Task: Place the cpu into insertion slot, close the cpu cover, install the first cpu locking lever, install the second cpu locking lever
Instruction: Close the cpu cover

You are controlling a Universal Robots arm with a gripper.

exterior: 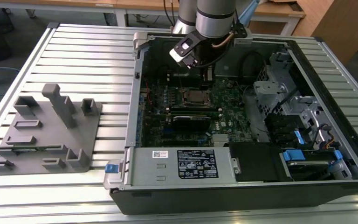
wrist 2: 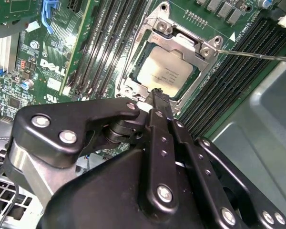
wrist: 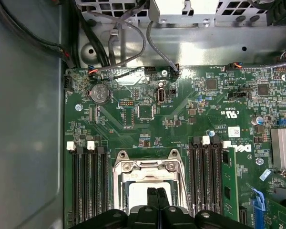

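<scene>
both fingers (wrist: 153, 199) of the gripper (wrist: 158, 198) are pinched together on nothing, just above the cpu (wrist 2: 168, 71), seated in the insertion slot (wrist 2: 129, 89) under the lowered cpu cover (wrist 2: 186, 38). beside the hand a locking lever (wrist 2: 257, 56) juts unlatched; snagging it could lift the cover.

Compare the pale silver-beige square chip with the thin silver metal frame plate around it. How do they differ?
The pale silver-beige square chip is a solid, matt face; the thin silver metal frame plate is shiny with a square cut-out centre. The frame plate is the wider, and its edges lie over the chip's border. Both are square and lie flat.
</scene>
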